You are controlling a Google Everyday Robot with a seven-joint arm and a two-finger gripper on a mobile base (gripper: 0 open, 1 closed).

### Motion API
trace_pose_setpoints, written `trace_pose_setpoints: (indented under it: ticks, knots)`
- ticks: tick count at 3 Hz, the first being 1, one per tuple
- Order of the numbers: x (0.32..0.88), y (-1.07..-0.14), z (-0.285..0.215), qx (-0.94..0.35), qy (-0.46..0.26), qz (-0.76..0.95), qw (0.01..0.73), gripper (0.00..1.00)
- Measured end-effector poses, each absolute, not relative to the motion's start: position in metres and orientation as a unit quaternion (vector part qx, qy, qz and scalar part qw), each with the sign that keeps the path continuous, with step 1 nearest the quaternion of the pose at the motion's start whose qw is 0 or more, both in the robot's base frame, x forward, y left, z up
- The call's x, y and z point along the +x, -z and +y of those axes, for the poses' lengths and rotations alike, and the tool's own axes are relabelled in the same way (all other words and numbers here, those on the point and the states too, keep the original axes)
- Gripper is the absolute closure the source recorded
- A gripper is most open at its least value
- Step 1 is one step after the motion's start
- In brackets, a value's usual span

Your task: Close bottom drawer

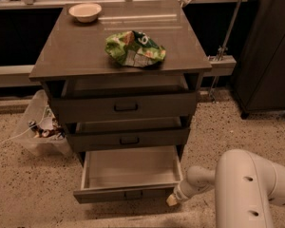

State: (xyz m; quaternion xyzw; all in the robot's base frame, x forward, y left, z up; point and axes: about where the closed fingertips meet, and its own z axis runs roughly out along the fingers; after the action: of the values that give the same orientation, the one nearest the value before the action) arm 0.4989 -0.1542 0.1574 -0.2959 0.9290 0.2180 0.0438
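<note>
End effector [172, 201] beside bottom drawer [109, 194]

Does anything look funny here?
Yes. The bottom drawer sticks far out, showing its pale inside, while the top drawer and middle drawer sit nearly shut. The gripper is by the bottom drawer's right front corner.

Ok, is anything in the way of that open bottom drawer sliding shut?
Nothing visible does: the wide grey-brown bottom drawer shows a bare pale inside, and the gripper sits right beside its front right corner.
</note>
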Motion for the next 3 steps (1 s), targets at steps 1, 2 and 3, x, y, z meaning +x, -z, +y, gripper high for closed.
trace_pose_setpoints:
  ticks: [1, 2, 3]
  knots:
    - [0.531, -0.168, -0.151, -0.289, -0.205, 0.932, 0.079, 1.00]
    - [0.540, -0.171, -0.151, -0.286, -0.202, 0.932, 0.088, 1.00]
    - [0.558, -0.177, -0.152, -0.280, -0.195, 0.934, 0.107, 1.00]
